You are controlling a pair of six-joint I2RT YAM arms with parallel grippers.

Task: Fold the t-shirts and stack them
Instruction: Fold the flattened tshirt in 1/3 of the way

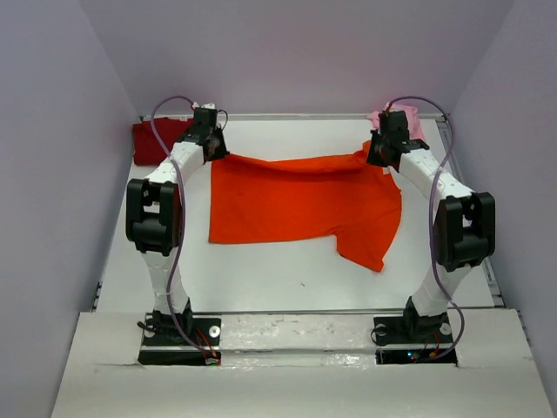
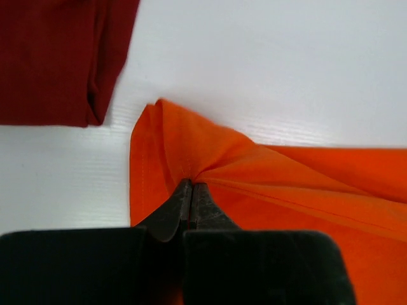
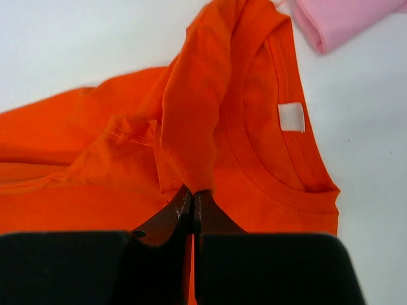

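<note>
White tabletop (image 1: 287,270) fills the floor of a small booth, with plain pale lilac walls (image 1: 305,52) rising on the left, right and far sides. A thin metal rail (image 1: 296,116) runs along the far edge, and a white board (image 1: 296,366) crosses the near edge, where both arm bases are bolted.

Both arms reach to the far side of the table. The left gripper (image 2: 191,187) has its dark jaws pressed together with no gap, pinching a corner of the orange t-shirt (image 1: 296,205); the cloth puckers into folds that run toward the fingertips. The right gripper (image 3: 192,194) is likewise clamped tight, nipping a raised fold of the same shirt just beside the collar (image 3: 280,171), which shows a small white label (image 3: 292,117) inside.

The orange t-shirt lies spread across the middle and far part of the table, its far edge strung between the two grippers and dipping a little in between, with one sleeve (image 1: 370,244) trailing toward the near right. The dark red t-shirt (image 1: 155,141) lies folded in the far left corner, near the pinched orange corner but apart from it. The pink t-shirt (image 3: 343,19) lies in the far right corner, just beyond the orange shoulder; whether the two touch cannot be told
</note>
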